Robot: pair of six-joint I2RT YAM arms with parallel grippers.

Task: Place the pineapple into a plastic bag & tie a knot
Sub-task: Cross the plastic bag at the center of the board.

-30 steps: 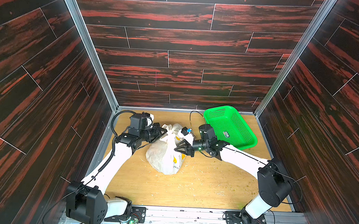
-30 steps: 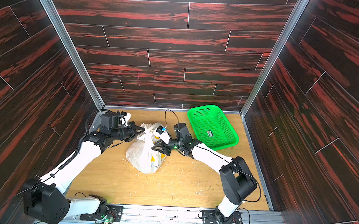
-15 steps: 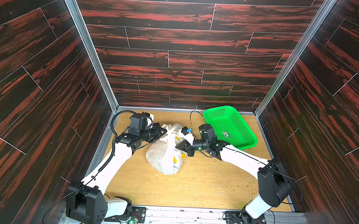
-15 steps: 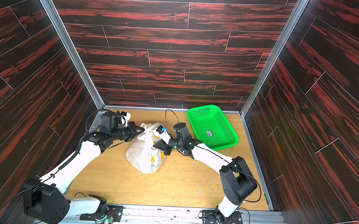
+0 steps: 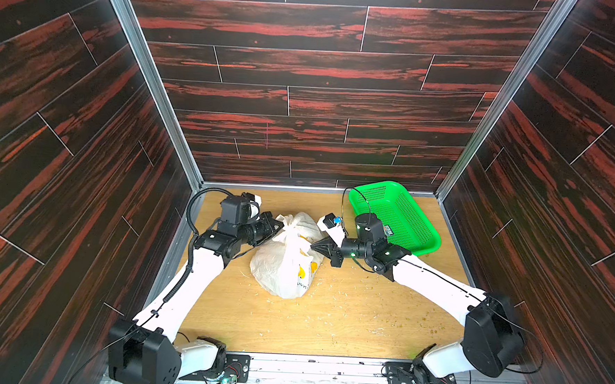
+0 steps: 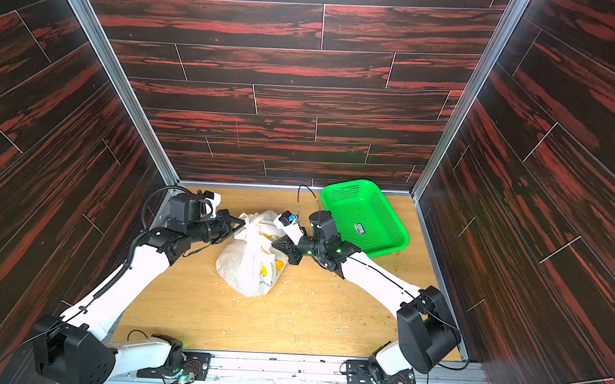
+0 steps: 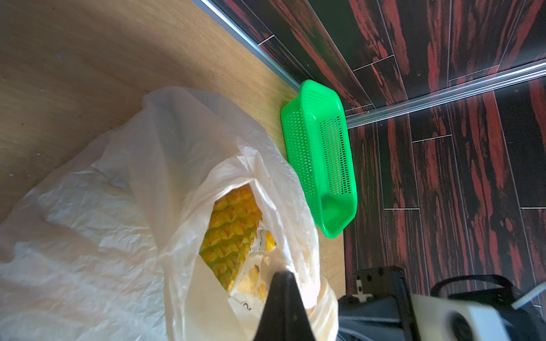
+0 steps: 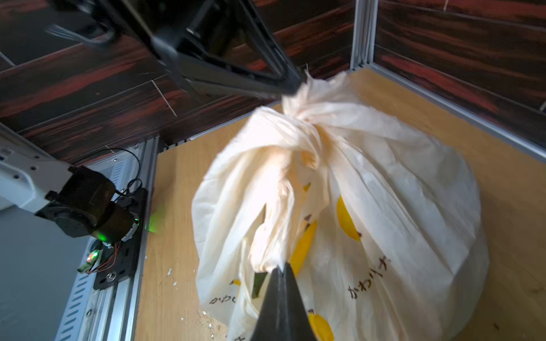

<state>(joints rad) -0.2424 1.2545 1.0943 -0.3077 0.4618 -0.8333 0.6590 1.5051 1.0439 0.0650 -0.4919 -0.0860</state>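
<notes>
1. Pale wooden tabletop (image 5: 346, 310), both top views: crinkly white plastic bag (image 5: 282, 271) lies centrally, bunched neck pointing rearward.
2. Left wrist: left end effector (image 7: 283, 274) pinches the bag; scaly pineapple (image 7: 230, 224) inside.
3. Right wrist: right end effector (image 8: 280, 268) pinches a strap (image 8: 271, 233) leading from the knot (image 8: 298, 133).

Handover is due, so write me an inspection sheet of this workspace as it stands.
Surface: light wooden table, flat.
Job's things: plastic bag sits mid-table, its straps bunched into a knot; pineapple shows through a gap in the left wrist view.
Clutter: green basket at the far right corner, holding only a small label; pale crumbs scattered on the wood.
Grippers: left gripper and right gripper each have fingers shut on a strap end of the bag, either side of the knot.
Cables: black cable loops by the left wrist; thin black wire arcs above the right wrist.
Surroundings: dark red wood-pattern walls, metal frame posts.
</notes>
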